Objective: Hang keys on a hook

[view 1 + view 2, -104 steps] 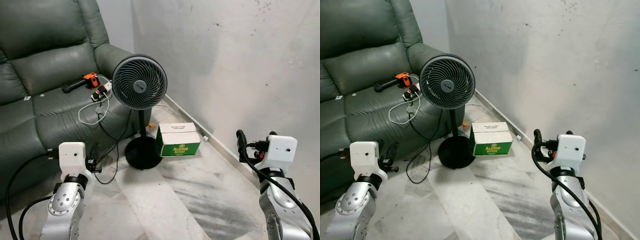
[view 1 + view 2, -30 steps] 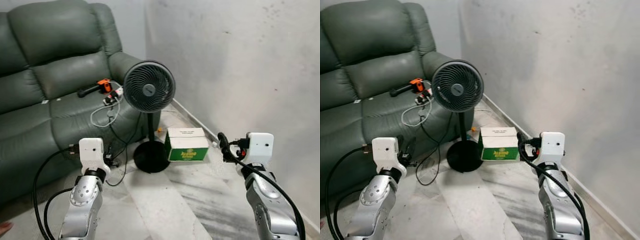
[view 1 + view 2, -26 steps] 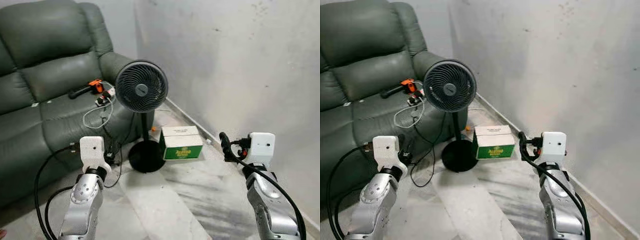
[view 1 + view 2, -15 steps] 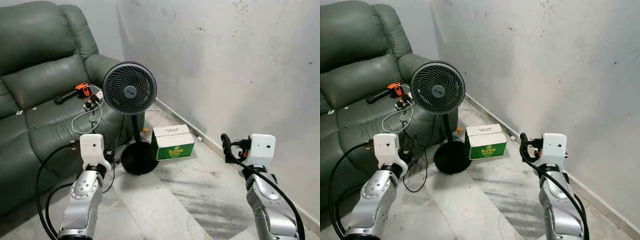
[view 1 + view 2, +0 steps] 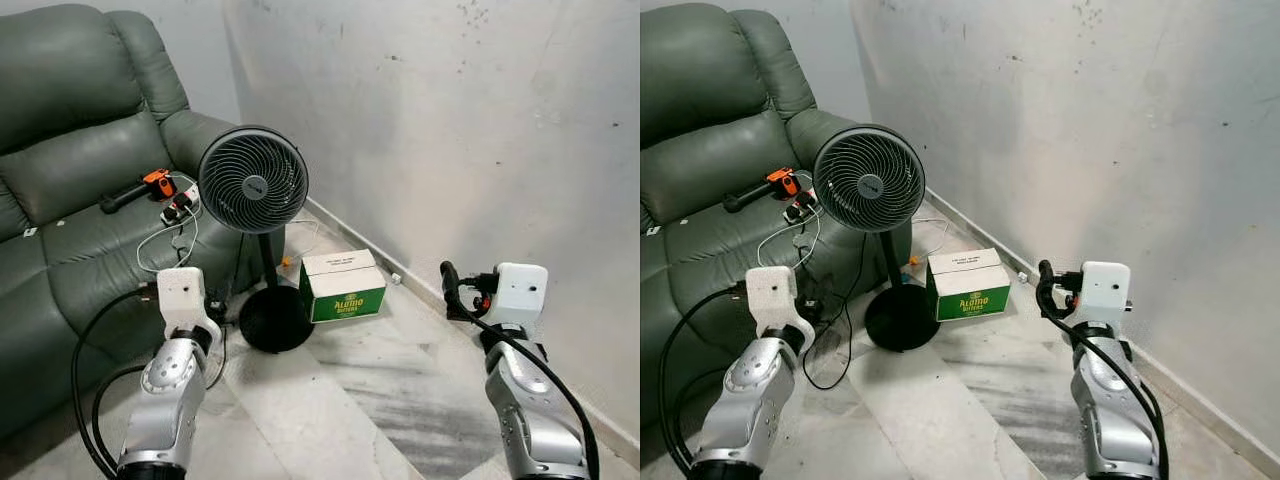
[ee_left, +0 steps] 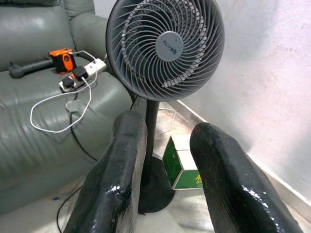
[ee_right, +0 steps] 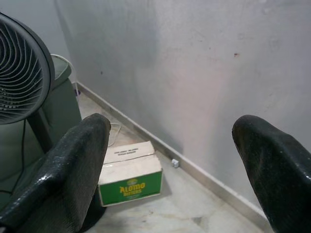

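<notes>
Both arms are raised in front of the robot over a pale marbled stone floor [image 5: 400,400] in the corner of a room. The left tool [image 6: 165,179] points toward a dark grey round pedestal fan [image 5: 252,182]; its two black fingers [image 6: 119,170] stand apart with a gap between them and nothing in it. The right tool [image 7: 180,170] faces the scuffed grey plaster wall [image 5: 450,120], and its fingers [image 7: 73,165] are spread wide, also with nothing between them.

The fan stands on a round black base [image 5: 268,322] on the floor, just beside the arm of a dark green leather sofa [image 5: 70,150]. Next to the base, toward the wall, lies a green and white cardboard box [image 5: 342,285] with yellow lettering on its side. On the sofa seat lie a black and orange handheld tool [image 5: 135,190] and a white power strip [image 5: 178,205] with black plugs, with a thin white cable [image 5: 165,245] looping across the cushion.

I cannot make out any keys or hook in these views, so their place cannot be told.
</notes>
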Controlling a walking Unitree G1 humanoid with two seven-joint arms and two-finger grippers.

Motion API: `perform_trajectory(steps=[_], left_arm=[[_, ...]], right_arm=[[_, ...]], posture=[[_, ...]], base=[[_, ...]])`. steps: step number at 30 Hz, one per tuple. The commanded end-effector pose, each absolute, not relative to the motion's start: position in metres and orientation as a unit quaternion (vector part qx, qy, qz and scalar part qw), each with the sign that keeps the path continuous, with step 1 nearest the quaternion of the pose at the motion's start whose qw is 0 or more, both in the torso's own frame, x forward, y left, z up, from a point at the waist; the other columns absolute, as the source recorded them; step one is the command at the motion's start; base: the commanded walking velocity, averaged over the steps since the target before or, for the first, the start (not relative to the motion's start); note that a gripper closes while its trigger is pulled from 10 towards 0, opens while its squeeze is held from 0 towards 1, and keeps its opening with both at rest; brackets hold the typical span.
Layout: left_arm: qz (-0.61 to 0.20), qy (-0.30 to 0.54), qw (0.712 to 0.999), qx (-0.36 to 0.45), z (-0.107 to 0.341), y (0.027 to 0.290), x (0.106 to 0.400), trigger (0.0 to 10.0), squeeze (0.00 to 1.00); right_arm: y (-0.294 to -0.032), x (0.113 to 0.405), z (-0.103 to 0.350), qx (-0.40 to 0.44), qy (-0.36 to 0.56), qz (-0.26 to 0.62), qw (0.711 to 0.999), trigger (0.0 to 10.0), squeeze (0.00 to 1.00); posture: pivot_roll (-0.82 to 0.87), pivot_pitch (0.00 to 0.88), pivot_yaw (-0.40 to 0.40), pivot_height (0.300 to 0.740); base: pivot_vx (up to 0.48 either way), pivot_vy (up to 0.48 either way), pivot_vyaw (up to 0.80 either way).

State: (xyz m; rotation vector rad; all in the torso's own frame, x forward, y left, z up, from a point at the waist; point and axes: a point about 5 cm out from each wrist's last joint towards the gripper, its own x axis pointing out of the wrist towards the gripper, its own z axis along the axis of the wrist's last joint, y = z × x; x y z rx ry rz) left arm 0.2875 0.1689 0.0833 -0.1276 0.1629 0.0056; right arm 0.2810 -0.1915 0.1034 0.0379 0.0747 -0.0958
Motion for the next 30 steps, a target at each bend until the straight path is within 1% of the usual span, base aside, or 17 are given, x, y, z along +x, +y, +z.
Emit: perform_trajectory(steps=[1,2,3,6,10,16,22,26,30], left_arm=[[0.010,0.088,0.994,-0.068,0.083,0.171,0.285,10.0,0.00],[0.011,0.089,0.994,-0.070,0.083,0.171,0.285,10.0,0.00],[0.014,0.092,0.993,-0.073,0.081,0.172,0.284,10.0,0.00],[0.018,0.096,0.992,-0.078,0.079,0.172,0.284,10.0,0.00],[0.012,0.096,0.993,-0.073,0.081,0.165,0.288,10.0,0.00],[0.011,0.100,0.992,-0.070,0.081,0.165,0.289,10.0,0.00],[0.009,0.097,0.993,-0.063,0.085,0.169,0.293,10.0,0.00],[0.021,0.104,0.993,-0.059,0.083,0.176,0.290,10.0,0.00],[0.022,0.108,0.992,-0.058,0.080,0.178,0.286,10.0,0.00]], right_arm=[[-0.191,0.284,0.105,0.048,0.039,-0.051,0.997,10.0,0.00],[-0.189,0.284,0.105,0.055,0.039,-0.047,0.997,10.0,0.00],[-0.182,0.284,0.108,0.048,0.032,-0.021,0.998,10.0,0.00],[-0.179,0.284,0.109,0.052,0.031,-0.012,0.998,10.0,0.00],[-0.182,0.283,0.106,0.056,0.034,-0.024,0.998,10.0,0.00],[-0.185,0.283,0.103,0.049,0.039,-0.031,0.998,10.0,0.00],[-0.184,0.284,0.107,0.037,0.026,-0.032,0.998,10.0,0.00],[-0.186,0.280,0.107,0.037,0.030,-0.031,0.998,10.0,0.00],[-0.190,0.276,0.104,0.036,0.038,-0.036,0.998,10.0,0.00]], posture=[[-0.03,0.000,0.068,0.740],[-0.04,0.000,0.068,0.740],[-0.04,0.000,0.071,0.740],[-0.04,0.000,0.076,0.740],[-0.04,0.000,0.077,0.740],[-0.04,0.000,0.096,0.740],[-0.04,0.000,0.111,0.740],[-0.04,0.000,0.119,0.740],[-0.04,0.000,0.112,0.740]], base=[[0.000,0.000,-0.80],[0.000,0.000,-0.52],[0.000,0.000,0.00],[0.000,0.000,0.00],[0.000,0.000,0.00],[0.000,0.000,0.00],[0.000,0.273,0.00],[0.000,0.313,0.00],[0.000,0.354,0.00]])
